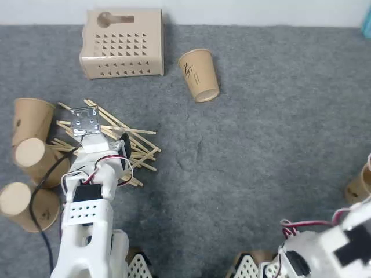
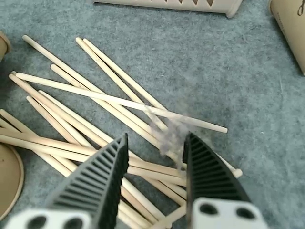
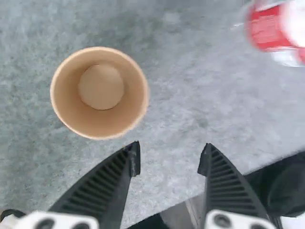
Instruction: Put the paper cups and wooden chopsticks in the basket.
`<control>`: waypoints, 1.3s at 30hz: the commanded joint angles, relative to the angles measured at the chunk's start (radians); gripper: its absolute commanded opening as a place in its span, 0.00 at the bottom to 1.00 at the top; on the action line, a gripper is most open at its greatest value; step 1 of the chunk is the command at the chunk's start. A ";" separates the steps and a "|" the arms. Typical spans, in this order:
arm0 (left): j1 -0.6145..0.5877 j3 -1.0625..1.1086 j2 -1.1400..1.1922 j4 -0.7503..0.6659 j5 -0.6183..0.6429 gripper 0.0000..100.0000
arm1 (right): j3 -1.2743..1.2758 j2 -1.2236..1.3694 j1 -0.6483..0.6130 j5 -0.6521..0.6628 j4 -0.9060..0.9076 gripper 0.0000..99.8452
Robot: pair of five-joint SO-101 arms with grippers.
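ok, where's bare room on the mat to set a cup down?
Free: the wide stretch of grey mat bordered by the tipped cup, the chopsticks and the right-edge cup. Crowded: the left side, three cups packed beside the chopsticks under the left gripper.

The paper cups [image 1: 199, 75] are tan, chopsticks [image 2: 119, 101] pale, basket [image 1: 123, 43] beige, mat [image 1: 261, 145] grey.

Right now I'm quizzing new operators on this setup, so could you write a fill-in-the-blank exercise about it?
1. The left gripper hangs over the pile of ____.
2. The cup beside the basket lies on its ____.
3. The cup in front of the right gripper is ____ inside.
4. Both grippers are ____.
Missing words: chopsticks; side; empty; open.
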 commanded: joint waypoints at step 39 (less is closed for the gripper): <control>-0.086 -0.090 -0.072 0.206 -0.012 0.18 | 0.658 -0.915 -0.771 -0.635 0.005 0.04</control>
